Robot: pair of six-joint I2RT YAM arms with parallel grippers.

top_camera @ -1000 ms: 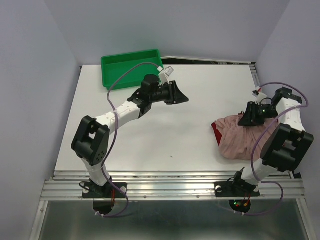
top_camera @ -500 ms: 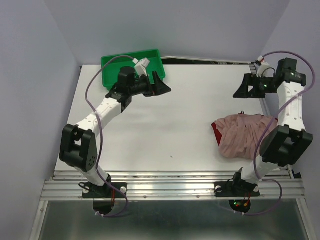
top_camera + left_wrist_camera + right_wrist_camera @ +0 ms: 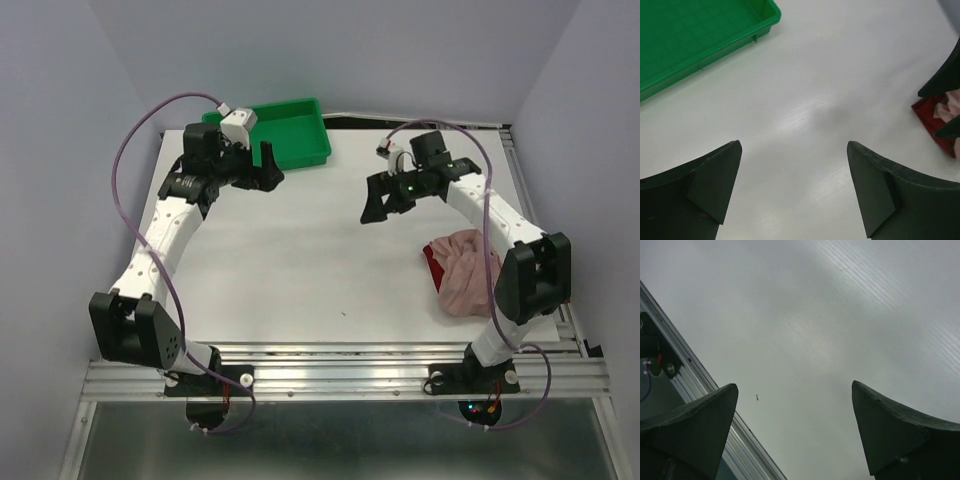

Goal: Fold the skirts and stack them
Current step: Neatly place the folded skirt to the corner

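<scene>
The skirts lie in one heap at the table's right side. The dusty pink ruffled skirt (image 3: pixel 467 272) is on top, and the dark red skirt (image 3: pixel 431 262) shows along its left edge. In the left wrist view the dark red skirt (image 3: pixel 931 114) sits at the far right. My left gripper (image 3: pixel 270 168) hovers open beside the green tray, with only bare table between its fingers (image 3: pixel 715 175). My right gripper (image 3: pixel 372 202) is open over the table's middle, left of the heap, holding nothing. The right forearm hides the heap's right part.
A green plastic tray (image 3: pixel 292 150) stands at the back left, its corner (image 3: pixel 771 15) in the left wrist view. The table's metal front rail (image 3: pixel 687 367) shows in the right wrist view, with a small dark speck (image 3: pixel 756 397) on the white tabletop nearby.
The right arm lifted off the skirts, swung back, then left over the table's middle. The left arm drew back and left beside the tray. Both grippers opened wide.
</scene>
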